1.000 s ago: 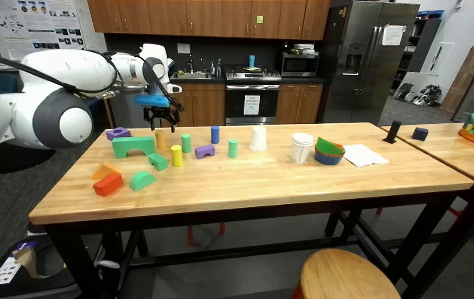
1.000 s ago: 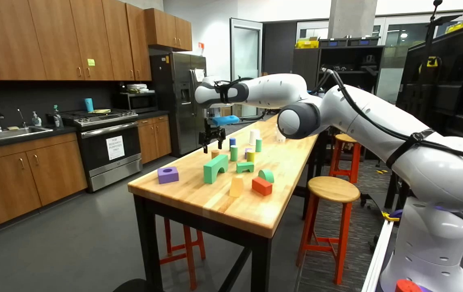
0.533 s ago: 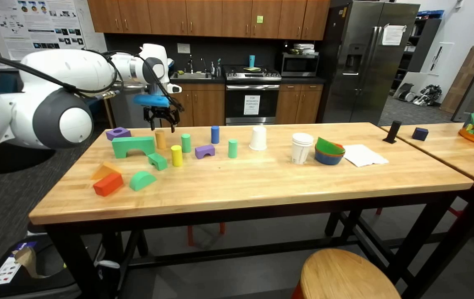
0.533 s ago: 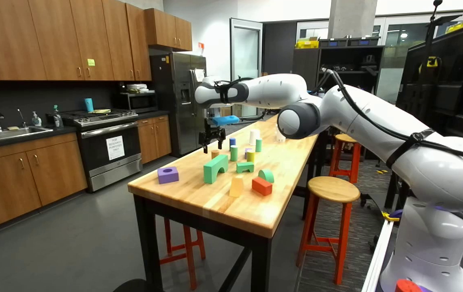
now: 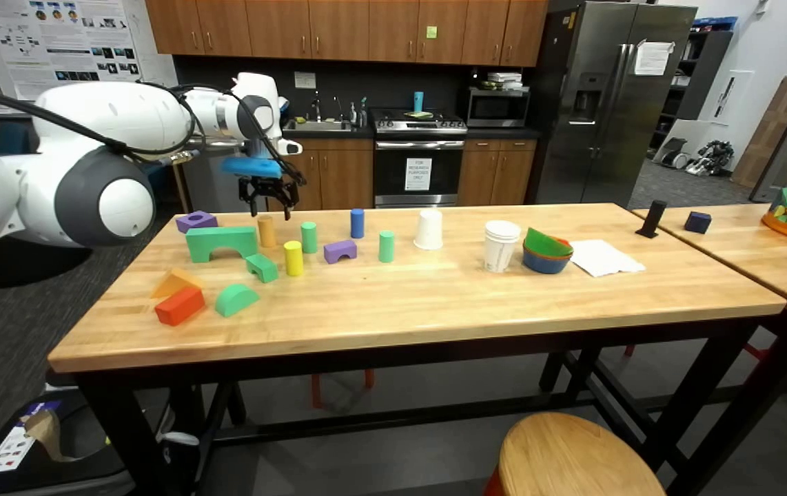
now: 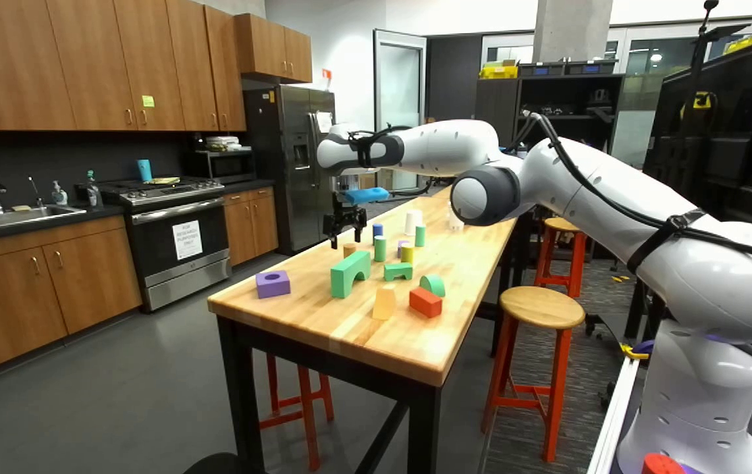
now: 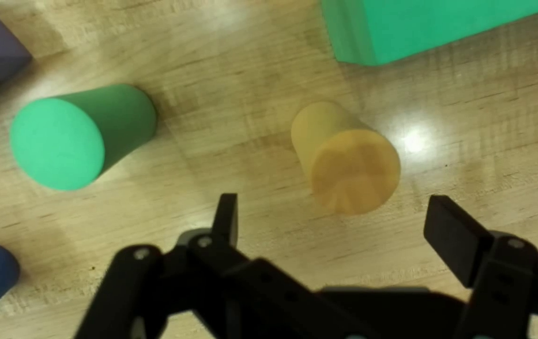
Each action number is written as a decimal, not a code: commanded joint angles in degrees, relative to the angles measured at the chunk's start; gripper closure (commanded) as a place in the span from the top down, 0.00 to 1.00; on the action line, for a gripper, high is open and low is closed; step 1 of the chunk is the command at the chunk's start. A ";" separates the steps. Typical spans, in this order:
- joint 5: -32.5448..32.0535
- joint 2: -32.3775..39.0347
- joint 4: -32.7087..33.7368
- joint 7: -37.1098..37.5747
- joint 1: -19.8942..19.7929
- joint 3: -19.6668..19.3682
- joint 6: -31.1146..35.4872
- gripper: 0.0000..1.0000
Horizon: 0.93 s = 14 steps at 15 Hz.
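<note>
The black claw [image 7: 335, 216] hangs with its jaws wide apart, just above and clear of the smooth orange cylinder [image 7: 354, 169]. That stands upright on the table [image 7: 231, 94], glossy, streaky-grained wood. Near it are a matte green cylinder [image 7: 59, 143] and a chunky green arch [image 5: 221, 238]; farther out, a blue cylinder [image 5: 357, 224] and a small purple arch [image 5: 339, 246]. All sit as they did a second ago.
</note>
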 commanded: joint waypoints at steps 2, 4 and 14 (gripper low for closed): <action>0.93 -0.82 0.29 -0.97 -0.93 0.75 -1.60 1.00; 0.85 -0.92 0.38 -1.03 -0.96 0.71 -1.75 1.00; 0.38 -1.04 0.53 -1.41 -0.53 0.88 -4.90 1.00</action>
